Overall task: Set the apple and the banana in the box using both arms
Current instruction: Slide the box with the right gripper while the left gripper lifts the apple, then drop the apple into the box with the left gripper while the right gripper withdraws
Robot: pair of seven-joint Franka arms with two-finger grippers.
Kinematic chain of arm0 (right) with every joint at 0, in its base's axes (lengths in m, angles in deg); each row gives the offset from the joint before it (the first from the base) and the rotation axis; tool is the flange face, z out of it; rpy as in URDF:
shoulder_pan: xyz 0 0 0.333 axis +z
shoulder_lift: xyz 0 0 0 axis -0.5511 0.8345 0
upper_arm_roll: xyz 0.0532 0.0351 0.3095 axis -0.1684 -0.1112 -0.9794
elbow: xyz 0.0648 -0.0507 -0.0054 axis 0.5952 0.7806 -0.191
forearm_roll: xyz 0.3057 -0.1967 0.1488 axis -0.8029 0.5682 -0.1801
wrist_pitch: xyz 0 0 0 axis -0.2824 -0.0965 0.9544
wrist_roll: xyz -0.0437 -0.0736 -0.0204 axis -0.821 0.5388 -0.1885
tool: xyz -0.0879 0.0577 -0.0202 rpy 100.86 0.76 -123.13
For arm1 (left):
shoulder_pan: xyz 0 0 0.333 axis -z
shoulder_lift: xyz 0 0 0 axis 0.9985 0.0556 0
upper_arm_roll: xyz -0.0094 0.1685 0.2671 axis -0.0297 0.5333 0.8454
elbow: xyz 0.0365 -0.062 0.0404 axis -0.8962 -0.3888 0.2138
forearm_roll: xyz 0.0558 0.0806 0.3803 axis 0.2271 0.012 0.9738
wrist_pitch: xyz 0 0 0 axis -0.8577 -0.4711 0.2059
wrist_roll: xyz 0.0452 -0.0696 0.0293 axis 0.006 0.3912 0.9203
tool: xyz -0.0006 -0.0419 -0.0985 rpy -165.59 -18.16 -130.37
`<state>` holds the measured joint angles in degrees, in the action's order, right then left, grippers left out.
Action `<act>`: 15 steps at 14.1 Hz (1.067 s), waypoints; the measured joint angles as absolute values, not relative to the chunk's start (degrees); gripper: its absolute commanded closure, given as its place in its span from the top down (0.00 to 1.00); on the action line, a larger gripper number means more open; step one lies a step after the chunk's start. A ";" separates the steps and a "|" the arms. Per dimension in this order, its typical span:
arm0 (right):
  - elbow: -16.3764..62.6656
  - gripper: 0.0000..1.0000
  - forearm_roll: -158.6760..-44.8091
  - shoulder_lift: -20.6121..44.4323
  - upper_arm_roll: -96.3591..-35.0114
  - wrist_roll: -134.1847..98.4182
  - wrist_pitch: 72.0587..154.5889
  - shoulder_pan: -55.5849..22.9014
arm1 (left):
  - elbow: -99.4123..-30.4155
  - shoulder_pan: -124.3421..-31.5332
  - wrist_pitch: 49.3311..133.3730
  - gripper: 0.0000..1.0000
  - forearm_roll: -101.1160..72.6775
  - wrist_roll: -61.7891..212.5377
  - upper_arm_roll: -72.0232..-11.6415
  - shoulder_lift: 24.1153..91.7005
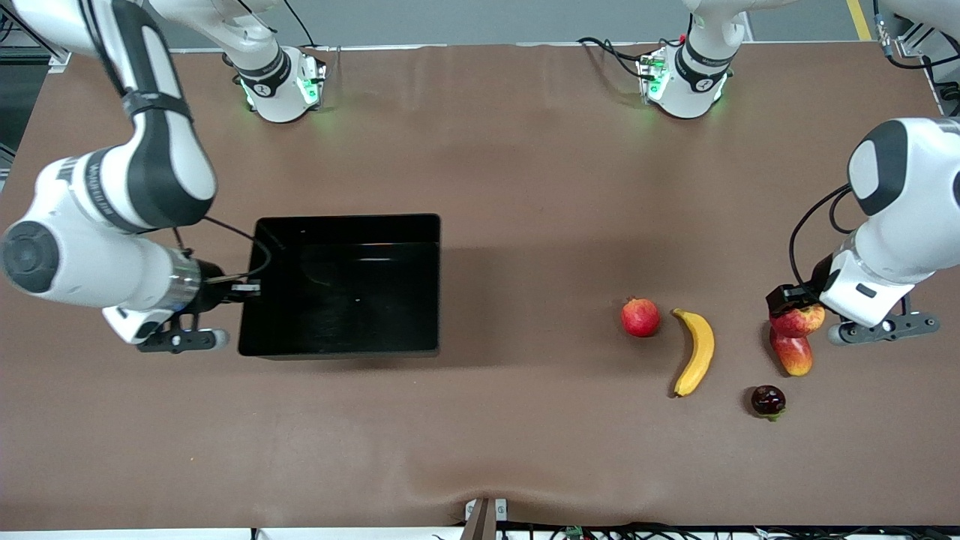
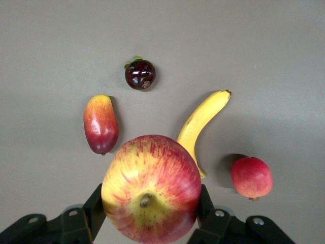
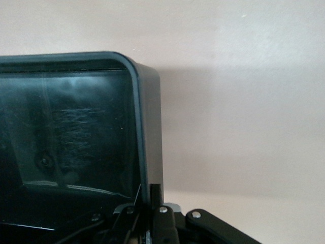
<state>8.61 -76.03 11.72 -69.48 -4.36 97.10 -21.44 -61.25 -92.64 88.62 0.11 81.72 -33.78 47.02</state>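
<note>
Left end effector (image 2: 147,223) gripping firm, smooth apple (image 2: 151,188) around its middle near bench's left-arm edge; right end effector (image 3: 152,213) clamping box (image 3: 76,142) wall.

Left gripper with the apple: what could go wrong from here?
1. The left gripper holds the apple on its round sides above the mango; a slip could drop it among the fruit.
2. The box sits at the right arm's end, so the carry is long, passing the banana.
3. The right gripper pinches the box wall; a pull could shift the box before the drop.
</note>
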 measured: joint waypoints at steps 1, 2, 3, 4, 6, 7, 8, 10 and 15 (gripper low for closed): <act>8.94 0.00 -76.04 11.73 -69.49 -2.09 97.40 -20.07 | -61.18 -92.63 88.43 0.00 -0.49 81.72 -33.83 46.63; 9.61 0.00 -76.09 11.74 -69.51 0.37 98.25 -18.48 | -61.18 -92.65 87.88 0.00 -0.89 81.72 -34.11 46.26; 10.77 0.00 -76.17 11.77 -69.56 3.13 99.83 -16.57 | -61.18 -92.70 86.88 0.00 -1.08 81.88 -34.92 45.89; 12.39 0.00 -76.23 11.83 -69.60 6.13 102.07 -14.39 | -61.17 -92.69 85.95 0.00 -1.15 82.95 -36.12 45.55; 16.57 0.00 -76.29 12.11 -69.70 12.40 108.76 -9.30 | -61.18 -92.62 83.74 0.00 -1.18 87.54 -39.62 44.70; 18.70 0.00 -76.30 12.34 -69.73 15.98 112.96 -6.56 | -61.26 -92.53 82.56 0.00 -1.18 90.18 -41.69 44.35; 20.51 0.00 -76.30 12.65 -69.74 19.64 116.88 -4.08 | -61.53 -92.36 81.78 0.00 -1.18 92.69 -43.55 44.11; 22.82 0.00 -76.30 13.38 -69.71 25.00 122.02 -0.57 | -62.63 -92.13 81.24 0.00 -1.18 97.23 -46.57 43.49; 23.93 0.07 -76.36 17.02 -69.74 26.58 126.98 0.93 | -67.65 -91.63 83.43 0.00 -1.17 111.68 -53.87 42.80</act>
<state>23.93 -76.36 17.02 -69.74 26.58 126.98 0.93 -67.65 -91.63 83.43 -1.17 111.68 -53.87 42.80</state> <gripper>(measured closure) 0.947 0.273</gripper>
